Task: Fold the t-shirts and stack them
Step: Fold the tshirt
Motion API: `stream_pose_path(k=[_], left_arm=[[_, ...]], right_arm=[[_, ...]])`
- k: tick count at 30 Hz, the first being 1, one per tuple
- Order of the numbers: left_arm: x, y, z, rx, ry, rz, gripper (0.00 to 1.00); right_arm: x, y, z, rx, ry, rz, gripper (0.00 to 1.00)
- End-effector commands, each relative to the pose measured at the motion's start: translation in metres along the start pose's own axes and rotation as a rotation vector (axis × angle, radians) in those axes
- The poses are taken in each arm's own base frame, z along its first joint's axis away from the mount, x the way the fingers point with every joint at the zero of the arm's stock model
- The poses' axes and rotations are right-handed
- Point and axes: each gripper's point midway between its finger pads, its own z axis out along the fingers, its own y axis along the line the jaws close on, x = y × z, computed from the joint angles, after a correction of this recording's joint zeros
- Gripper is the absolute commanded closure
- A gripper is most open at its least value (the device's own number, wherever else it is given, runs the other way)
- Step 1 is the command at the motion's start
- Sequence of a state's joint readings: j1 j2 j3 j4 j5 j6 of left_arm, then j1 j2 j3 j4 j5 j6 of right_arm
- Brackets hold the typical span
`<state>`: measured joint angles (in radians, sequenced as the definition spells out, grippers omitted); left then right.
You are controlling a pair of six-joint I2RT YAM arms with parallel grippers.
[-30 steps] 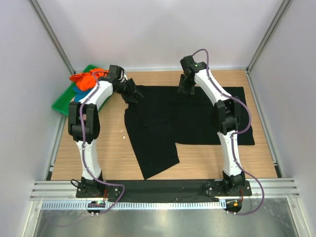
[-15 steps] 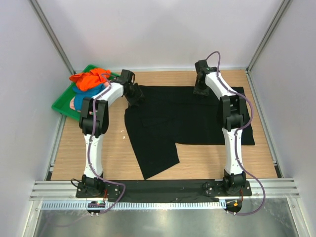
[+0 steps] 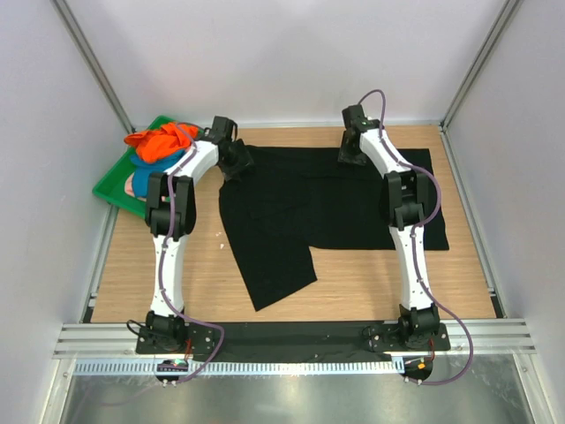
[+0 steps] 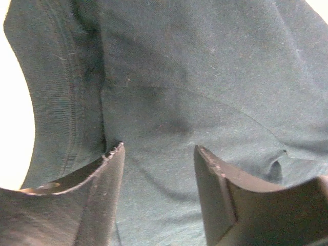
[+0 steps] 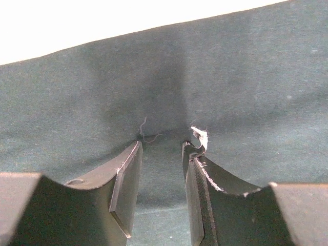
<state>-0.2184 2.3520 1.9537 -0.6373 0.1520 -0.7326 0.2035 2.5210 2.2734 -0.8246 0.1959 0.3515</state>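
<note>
Black t-shirt — matt cloth, fine even knit, faint lint specks; ribbed band along one edge in the left wrist view. Orange t-shirt soft cloth too, crumpled. Tray green plastic, slight sheen. Table pale wood grain, smooth, low gloss. Left gripper dark, hard, matt, edges scuffed; right gripper likewise — pale frayed scrap and loose thread at the tips. Arm shells glossy white plastic. Near rail brushed metal.

Lab test cell: white panels, aluminium rails.
</note>
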Motion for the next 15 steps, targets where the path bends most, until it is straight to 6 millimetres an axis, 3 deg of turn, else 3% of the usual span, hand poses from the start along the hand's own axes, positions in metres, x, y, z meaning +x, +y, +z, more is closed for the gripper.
stream_pose_path(k=[1, 4, 5, 7, 8, 9, 11, 12, 13, 14, 15], left_arm=[[-0.012, 0.017, -0.022, -0.085, -0.039, 0.063, 0.36], [-0.015, -0.001, -0.055, -0.031, -0.056, 0.056, 0.32], [-0.012, -0.007, -0.064, -0.005, -0.039, 0.049, 0.31], [-0.013, -0.024, -0.094, 0.037, -0.066, 0.060, 0.30], [-0.008, -0.026, -0.103, 0.032, -0.060, 0.067, 0.30], [-0.009, -0.032, -0.125, 0.043, -0.090, 0.078, 0.30], [0.003, -0.033, -0.144, 0.035, -0.092, 0.104, 0.30], [0.015, -0.021, -0.145, 0.003, -0.074, 0.107, 0.29], [0.018, -0.024, -0.168, 0.019, -0.105, 0.117, 0.29], [0.025, -0.019, -0.174, 0.014, -0.101, 0.120, 0.30], [0.046, -0.001, -0.169, -0.022, -0.054, 0.113, 0.31]], right_arm=[[-0.014, -0.001, -0.022, -0.004, 0.000, 0.040, 0.55], [-0.033, -0.017, -0.058, 0.014, -0.023, 0.102, 0.49], [-0.044, -0.020, -0.082, 0.009, -0.058, 0.114, 0.38], [-0.045, -0.036, -0.102, 0.047, -0.059, 0.119, 0.34], [-0.051, -0.042, -0.124, 0.052, -0.084, 0.125, 0.34], [-0.041, -0.052, -0.131, 0.074, -0.057, 0.121, 0.34], [-0.031, -0.058, -0.145, 0.069, -0.034, 0.133, 0.33], [-0.019, -0.063, -0.158, 0.060, -0.014, 0.143, 0.33], [-0.010, -0.064, -0.163, 0.054, 0.005, 0.148, 0.33], [-0.001, -0.063, -0.171, 0.030, 0.027, 0.151, 0.33], [0.017, -0.066, -0.179, 0.022, 0.059, 0.159, 0.33]])
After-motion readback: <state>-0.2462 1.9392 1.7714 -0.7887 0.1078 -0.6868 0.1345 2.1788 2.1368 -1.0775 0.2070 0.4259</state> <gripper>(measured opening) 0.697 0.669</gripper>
